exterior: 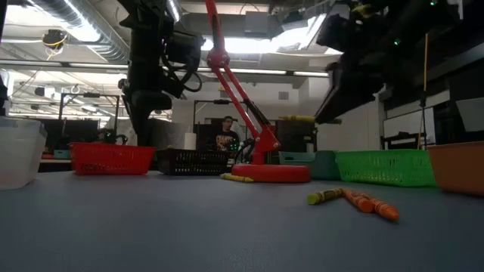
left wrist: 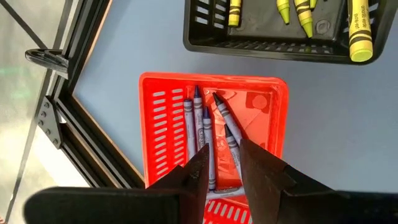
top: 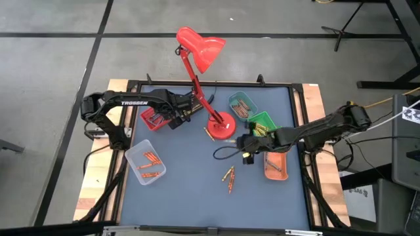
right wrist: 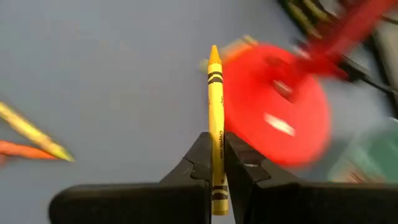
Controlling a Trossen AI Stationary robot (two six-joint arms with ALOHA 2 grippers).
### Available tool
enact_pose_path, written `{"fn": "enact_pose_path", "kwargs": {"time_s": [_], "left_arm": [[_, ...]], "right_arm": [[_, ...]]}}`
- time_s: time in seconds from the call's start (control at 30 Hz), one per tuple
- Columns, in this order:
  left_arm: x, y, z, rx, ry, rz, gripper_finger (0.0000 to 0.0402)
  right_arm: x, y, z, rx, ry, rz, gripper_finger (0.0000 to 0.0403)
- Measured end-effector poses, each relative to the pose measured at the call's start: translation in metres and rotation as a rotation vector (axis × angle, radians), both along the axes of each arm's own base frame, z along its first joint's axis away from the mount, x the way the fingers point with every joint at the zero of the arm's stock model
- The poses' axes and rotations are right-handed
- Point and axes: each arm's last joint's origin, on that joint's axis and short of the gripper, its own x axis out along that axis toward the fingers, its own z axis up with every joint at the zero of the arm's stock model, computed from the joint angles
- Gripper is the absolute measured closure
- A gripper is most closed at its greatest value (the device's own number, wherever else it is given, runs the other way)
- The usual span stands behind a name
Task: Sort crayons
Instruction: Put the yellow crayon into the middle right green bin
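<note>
My right gripper [top: 245,149] hovers near the red lamp's base [top: 221,126] and is shut on a yellow crayon [right wrist: 215,112]. My left gripper [left wrist: 225,177] is above the red tray [top: 156,118], its fingers a little apart and empty. Several blue-grey crayons [left wrist: 205,134] lie in that tray [left wrist: 161,118]. The black tray [left wrist: 267,31] beside it holds yellow crayons [left wrist: 359,31]. A few orange crayons and a yellow-green one [top: 230,177] lie loose on the blue table, also seen in the low view [exterior: 355,200]. One yellow crayon [top: 209,135] lies by the lamp base. My right gripper pinches the yellow crayon between its two fingers [right wrist: 198,158] near its flat end [right wrist: 217,180]. The crayon lies along the fingers, and its pointed end [right wrist: 214,56] sticks out ahead of the fingertips. It is lifted clear of the table.
The red desk lamp [top: 200,49] leans over the table's far middle, and its black cord [top: 222,153] runs off at the far edge. A teal tray [top: 241,105], a green tray [top: 263,122] and an orange tray [top: 275,164] sit at right. A clear tray [top: 146,162] with orange crayons sits near left.
</note>
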Motion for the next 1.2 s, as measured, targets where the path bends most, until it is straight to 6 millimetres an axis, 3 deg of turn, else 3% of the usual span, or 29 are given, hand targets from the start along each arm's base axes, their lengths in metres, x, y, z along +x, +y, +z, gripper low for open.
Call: {"fn": "enact_pose_path", "kwargs": {"time_s": [0.17,0.33,0.63,1.03,1.2], "left_arm": [[0.001,0.0,0.0,0.006,-0.015,-0.001,0.0328],[0.002,0.001,0.0,0.007,-0.018,-0.001,0.0328],[0.002,0.001,0.0,0.007,-0.019,0.0,0.0328],[0.008,-0.002,0.0,0.025,-0.065,-0.025,0.0328],[0.014,-0.011,0.0,0.03,-0.083,-0.078,0.0328]], "right_arm": [[-0.018,-0.009,0.008,-0.095,0.03,-0.199,0.0382],[-0.034,-0.016,0.003,-0.168,0.101,-0.385,0.0382],[-0.056,-0.021,-0.003,-0.137,0.2,-0.605,0.0382],[-0.061,-0.021,-0.004,-0.116,0.238,-0.638,0.038],[-0.061,-0.021,-0.004,-0.115,0.238,-0.638,0.0352]]}}
